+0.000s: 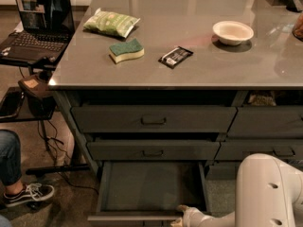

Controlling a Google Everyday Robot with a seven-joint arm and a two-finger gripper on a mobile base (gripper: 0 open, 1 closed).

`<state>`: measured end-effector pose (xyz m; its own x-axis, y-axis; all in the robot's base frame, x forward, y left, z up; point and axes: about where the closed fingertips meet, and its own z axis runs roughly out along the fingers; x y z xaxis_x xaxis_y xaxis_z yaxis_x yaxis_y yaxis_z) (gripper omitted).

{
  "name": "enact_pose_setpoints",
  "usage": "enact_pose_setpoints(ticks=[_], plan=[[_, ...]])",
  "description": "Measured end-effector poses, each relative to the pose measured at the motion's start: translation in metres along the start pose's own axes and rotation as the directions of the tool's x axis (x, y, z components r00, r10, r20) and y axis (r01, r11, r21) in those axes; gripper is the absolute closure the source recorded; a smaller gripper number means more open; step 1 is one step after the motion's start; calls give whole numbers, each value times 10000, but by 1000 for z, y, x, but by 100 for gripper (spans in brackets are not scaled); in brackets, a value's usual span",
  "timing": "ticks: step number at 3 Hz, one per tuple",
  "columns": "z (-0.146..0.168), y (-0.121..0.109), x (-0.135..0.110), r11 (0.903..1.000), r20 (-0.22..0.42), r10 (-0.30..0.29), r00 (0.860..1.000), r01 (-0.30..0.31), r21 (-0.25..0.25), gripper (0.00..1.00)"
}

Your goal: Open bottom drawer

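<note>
Sitting pulled well out right under the shut middle drawer (152, 150) of the left stack, the bottom drawer (151, 186) shows its flat tray. The gripper (183, 215) is down at the drawer's front edge, near the right corner, and I can't tell if it's grasping anything. Up on the surface (199, 74): a green sponge (126, 50), a white bowl (232, 32), a snack bag (111, 22)
</note>
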<state>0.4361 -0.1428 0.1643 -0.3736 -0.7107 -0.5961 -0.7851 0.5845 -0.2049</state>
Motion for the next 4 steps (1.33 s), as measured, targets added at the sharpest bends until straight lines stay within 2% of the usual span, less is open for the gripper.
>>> enact_pose_setpoints(ticks=[3, 4], plan=[[0, 0, 0, 10000, 0, 0, 10000, 0, -1, 11], [0, 0, 0, 10000, 1, 0, 10000, 0, -1, 0]])
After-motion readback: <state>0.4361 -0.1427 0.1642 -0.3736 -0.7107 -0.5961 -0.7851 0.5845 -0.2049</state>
